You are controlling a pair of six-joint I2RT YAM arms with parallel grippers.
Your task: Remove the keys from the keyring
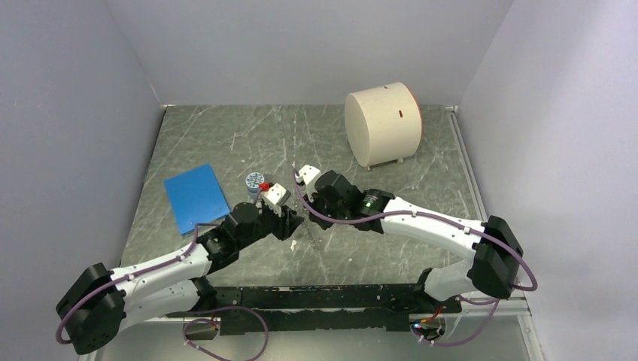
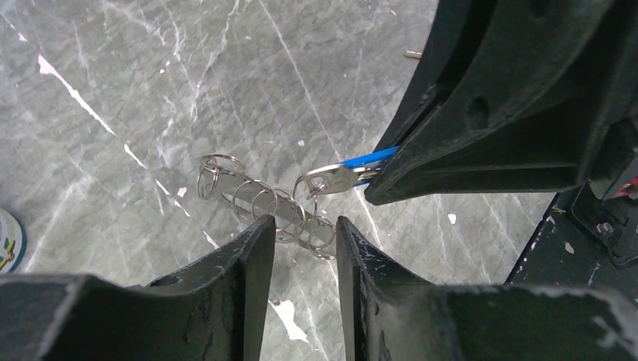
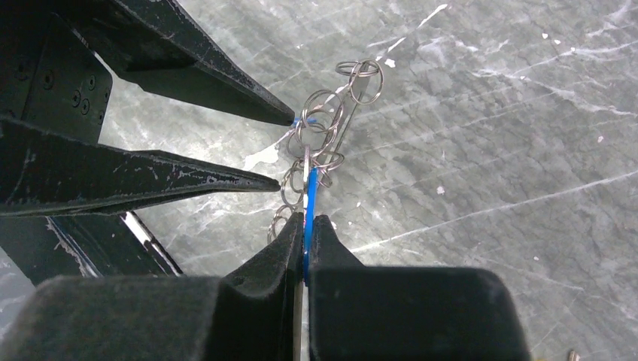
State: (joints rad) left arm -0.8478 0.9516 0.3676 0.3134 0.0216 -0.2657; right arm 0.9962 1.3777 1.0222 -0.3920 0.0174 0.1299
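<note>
**Item: keyring (image 2: 288, 218) with blue key (image 3: 309, 188).** It is held well above the table (image 1: 361, 248), to the right of the round jar (image 1: 254, 181) and nearer the arm bases than the jar, where the two grippers meet.

**Views compared.**
- In the top view the jar is shown whole. To its left lies a flat blue sheet (image 1: 195, 197), and far to its right and behind stands a cream drum (image 1: 382, 124). The keyring is seen there only as a faint glint.
- In the wrist views the keyring is resolved as a flat metal bar with small silver split rings.
- The key's silver end with the ring hole is seen in the left wrist view. In the right wrist view its blue edge and silver end are seen.

**Grippers.**
- The right gripper (image 3: 307, 219) is clamped on the key's blue head.
- The jaws of the left gripper (image 2: 305, 223) are set apart, with their tips on either side of the rings. Whether they touch the rings cannot be told.

**Markings.** A blue pattern is carried on the jar's lid. It is too small to be read.

**Count.**
- One key is seen.
- One flat metal bar is seen.
- Several split rings overlap, so they cannot be counted exactly.
- One jar, one sheet and one drum are seen.
- Two arms are seen.
</note>
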